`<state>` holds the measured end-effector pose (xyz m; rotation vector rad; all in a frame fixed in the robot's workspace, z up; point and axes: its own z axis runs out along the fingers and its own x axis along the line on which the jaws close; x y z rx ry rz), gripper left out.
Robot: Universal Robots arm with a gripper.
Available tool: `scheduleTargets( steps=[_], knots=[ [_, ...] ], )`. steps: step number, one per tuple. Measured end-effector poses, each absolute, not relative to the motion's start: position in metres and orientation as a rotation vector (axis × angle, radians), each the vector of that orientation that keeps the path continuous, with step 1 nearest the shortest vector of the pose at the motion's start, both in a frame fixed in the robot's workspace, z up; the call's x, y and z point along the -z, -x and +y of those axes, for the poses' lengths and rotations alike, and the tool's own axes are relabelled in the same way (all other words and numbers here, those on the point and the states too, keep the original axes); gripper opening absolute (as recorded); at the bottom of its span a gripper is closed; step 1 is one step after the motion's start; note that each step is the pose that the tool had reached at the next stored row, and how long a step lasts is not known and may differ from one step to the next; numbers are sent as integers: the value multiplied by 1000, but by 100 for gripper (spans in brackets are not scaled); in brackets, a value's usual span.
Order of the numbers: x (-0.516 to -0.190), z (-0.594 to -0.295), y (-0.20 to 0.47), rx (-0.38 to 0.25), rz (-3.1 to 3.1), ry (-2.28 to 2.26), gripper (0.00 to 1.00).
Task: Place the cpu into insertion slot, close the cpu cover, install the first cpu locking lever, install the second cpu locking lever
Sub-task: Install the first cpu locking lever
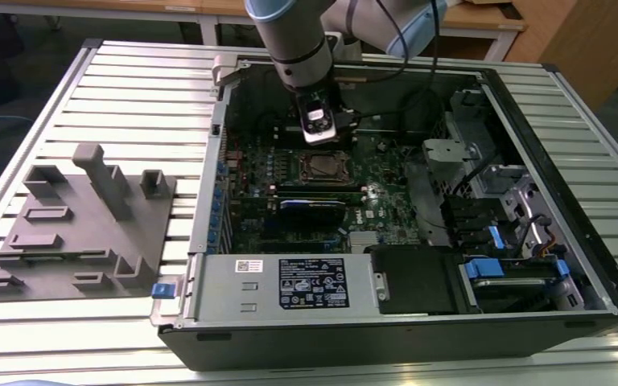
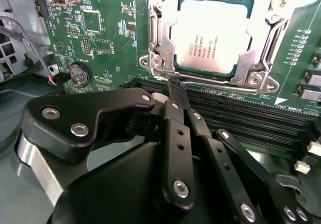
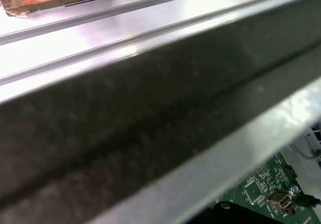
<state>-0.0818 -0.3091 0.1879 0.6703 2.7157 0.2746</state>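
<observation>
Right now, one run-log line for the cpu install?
cpu: seated | cpu cover: down around it | gripper: shut, tip at cover edge | latching: cannot tell

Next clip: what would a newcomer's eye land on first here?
The open computer case on the slatted table, with the robot arm reaching down into it. In the second wrist view, the silver cpu lies framed by the metal cover on the green board, and the black gripper, shut, points at the cover's edge. A grey holder tray lies at the exterior view's left.
</observation>
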Motion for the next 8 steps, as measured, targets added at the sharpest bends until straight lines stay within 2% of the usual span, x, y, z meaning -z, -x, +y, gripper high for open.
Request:
scheduleTargets(
  steps=[8],
  knots=[
    [-187,-311,82,-274,2711,-685,11]
  ],
)
